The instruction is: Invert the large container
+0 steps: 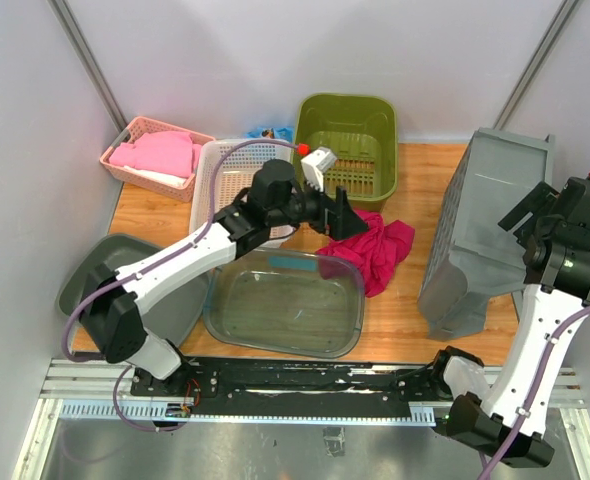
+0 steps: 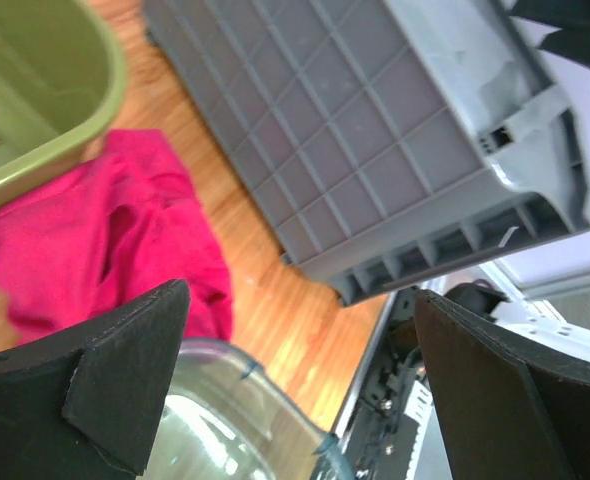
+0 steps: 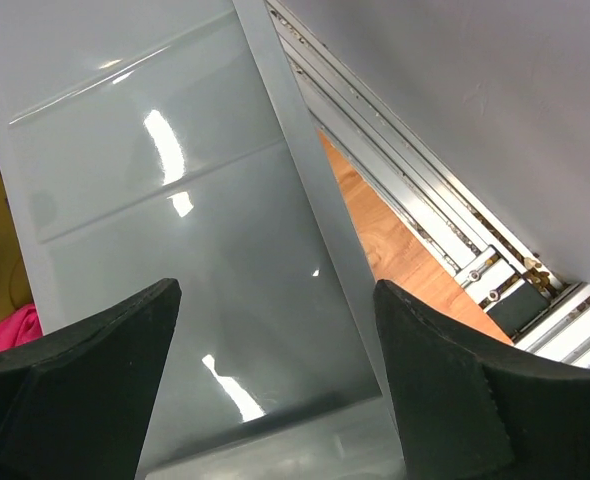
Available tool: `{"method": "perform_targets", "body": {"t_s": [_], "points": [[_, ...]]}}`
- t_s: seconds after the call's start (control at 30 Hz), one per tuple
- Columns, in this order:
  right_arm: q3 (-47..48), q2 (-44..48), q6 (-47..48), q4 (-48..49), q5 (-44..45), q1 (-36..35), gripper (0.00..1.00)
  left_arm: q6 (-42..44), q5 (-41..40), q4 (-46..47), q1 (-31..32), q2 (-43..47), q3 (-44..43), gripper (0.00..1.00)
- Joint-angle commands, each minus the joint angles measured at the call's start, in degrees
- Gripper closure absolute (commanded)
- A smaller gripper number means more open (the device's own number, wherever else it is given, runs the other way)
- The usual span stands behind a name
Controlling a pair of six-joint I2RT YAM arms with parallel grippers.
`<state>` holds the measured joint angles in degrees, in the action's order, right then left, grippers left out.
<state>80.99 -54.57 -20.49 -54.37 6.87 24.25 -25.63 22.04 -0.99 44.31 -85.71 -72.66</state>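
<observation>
large grey container (image 1: 475,240) at right end of wooden table (image 1: 425,170), tipped onto its side, ribbed base facing the table's middle. right gripper (image 1: 535,215) up against its far upper edge. in the right wrist view the fingers are spread wide with the container's smooth wall and rim between them; cannot tell if either pad touches. left gripper (image 1: 353,215) hangs over a magenta cloth (image 1: 375,250), jaws spread, nothing between them. left wrist view: grid-ribbed base near the cloth, apart from it. clear plastic tub (image 1: 285,300) sits near edge, touching the cloth. green bin (image 1: 345,145) behind the cloth.
</observation>
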Motion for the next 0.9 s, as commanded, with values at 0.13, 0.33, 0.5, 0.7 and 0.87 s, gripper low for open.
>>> {"method": "perform_targets", "body": {"t_s": [0.13, 0.33, 0.5, 0.7, 0.87], "points": [[-5.0, 0.9, 0.4, 0.1, -3.9, -0.7, 0.19, -3.9, 5.6, 5.0, 6.9, -9.5, -10.0, 0.01], [-7.8, 0.0, -1.1, 2.9, -12.3, -0.7, 0.2, -7.7, 7.8, 8.8, 9.3, -16.5, -14.9, 0.01], [-9.3, -0.2, -2.0, 4.3, -15.4, -0.8, 0.21, -9.8, 10.1, 10.0, 9.6, -21.3, -20.4, 0.01], [-12.4, -1.1, -4.4, 8.0, -23.8, -0.7, 0.24, -7.3, 9.8, 7.2, 9.8, -25.1, -27.0, 0.01], [-15.2, -3.3, -6.3, 13.5, -36.0, -0.7, 0.28, -3.2, 6.4, 2.9, 9.8, -24.1, -28.4, 0.01]]}}
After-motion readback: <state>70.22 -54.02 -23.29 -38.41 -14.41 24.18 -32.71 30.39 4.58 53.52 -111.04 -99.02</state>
